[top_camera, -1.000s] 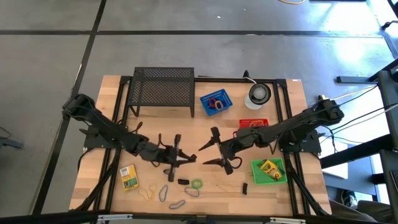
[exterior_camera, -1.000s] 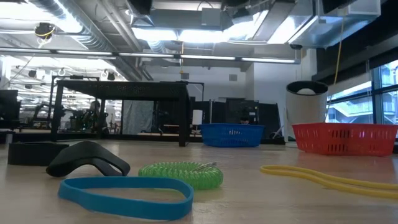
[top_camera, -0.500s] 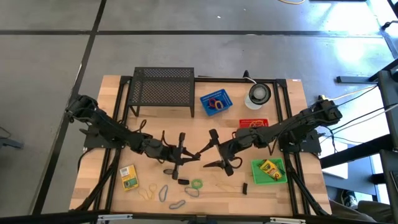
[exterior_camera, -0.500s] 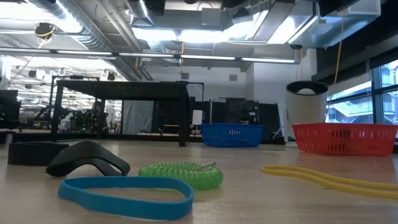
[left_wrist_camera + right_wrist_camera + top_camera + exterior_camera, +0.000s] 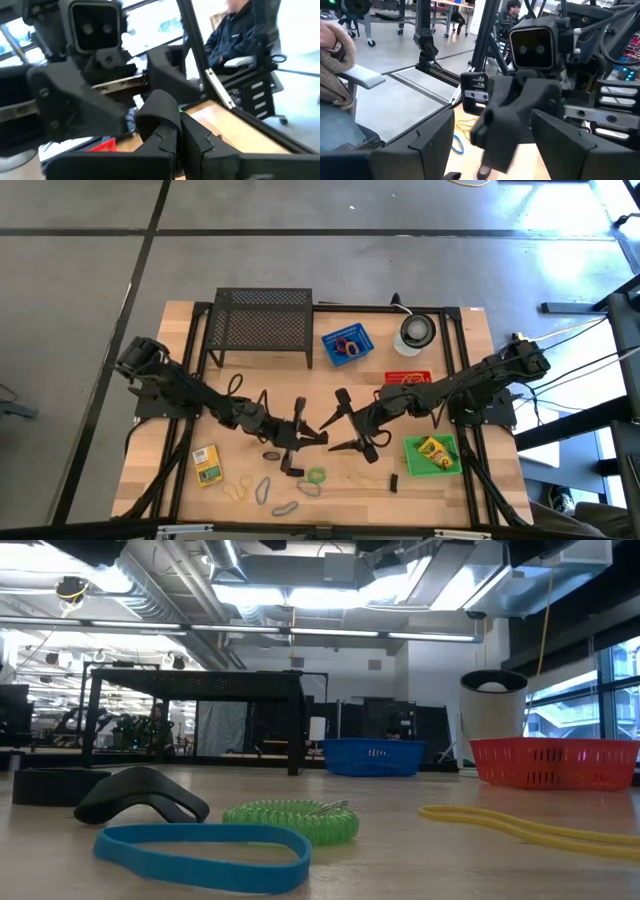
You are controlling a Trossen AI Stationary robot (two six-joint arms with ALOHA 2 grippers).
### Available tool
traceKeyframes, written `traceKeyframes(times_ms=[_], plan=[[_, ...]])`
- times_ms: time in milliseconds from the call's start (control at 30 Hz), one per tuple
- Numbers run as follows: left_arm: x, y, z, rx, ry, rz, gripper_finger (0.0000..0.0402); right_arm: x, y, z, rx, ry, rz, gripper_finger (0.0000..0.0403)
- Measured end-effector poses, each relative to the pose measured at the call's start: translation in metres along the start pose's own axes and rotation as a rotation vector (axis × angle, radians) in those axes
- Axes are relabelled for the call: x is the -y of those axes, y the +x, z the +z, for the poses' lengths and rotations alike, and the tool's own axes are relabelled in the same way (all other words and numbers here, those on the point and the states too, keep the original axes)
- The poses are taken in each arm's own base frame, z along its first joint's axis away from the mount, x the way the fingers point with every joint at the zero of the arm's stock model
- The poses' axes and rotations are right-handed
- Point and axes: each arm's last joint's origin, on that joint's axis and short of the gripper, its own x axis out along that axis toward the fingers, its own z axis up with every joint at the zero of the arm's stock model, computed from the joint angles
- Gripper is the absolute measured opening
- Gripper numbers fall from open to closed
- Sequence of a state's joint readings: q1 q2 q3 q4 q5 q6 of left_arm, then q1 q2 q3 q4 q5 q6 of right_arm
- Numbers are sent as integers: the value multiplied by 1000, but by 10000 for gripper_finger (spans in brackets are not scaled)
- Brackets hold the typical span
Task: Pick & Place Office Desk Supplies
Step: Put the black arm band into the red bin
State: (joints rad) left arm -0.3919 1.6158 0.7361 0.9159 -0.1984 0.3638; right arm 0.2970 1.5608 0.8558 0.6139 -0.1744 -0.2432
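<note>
The rubber bands (image 5: 262,489) and green coil (image 5: 316,476) lying at the table's near edge look light and floppy; I'd pinch one strand. A stiff black clip (image 5: 292,472) sits beside them. My left gripper (image 5: 318,436) is pressed together just above, crowding the right gripper (image 5: 336,430), whose fingers stand apart, empty.

Grey concrete floor (image 5: 400,205); ceiling lights (image 5: 300,585), windows (image 5: 570,700) at the right

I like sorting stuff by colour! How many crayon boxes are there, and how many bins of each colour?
Crayon boxes: 2
Blue basket: 1
Red basket: 1
Green tray: 1
Total: 5
</note>
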Motion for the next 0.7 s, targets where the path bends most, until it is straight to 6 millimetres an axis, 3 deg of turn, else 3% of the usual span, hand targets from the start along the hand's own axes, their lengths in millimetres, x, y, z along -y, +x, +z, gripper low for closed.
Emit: traceKeyframes(times_ms=[367,700], plan=[[-6,2,1,45,8,23,3,0,0,0,0,34,1,250],[-5,2,0,37,36,21,3,0,0,0,1,53,-1,140]])
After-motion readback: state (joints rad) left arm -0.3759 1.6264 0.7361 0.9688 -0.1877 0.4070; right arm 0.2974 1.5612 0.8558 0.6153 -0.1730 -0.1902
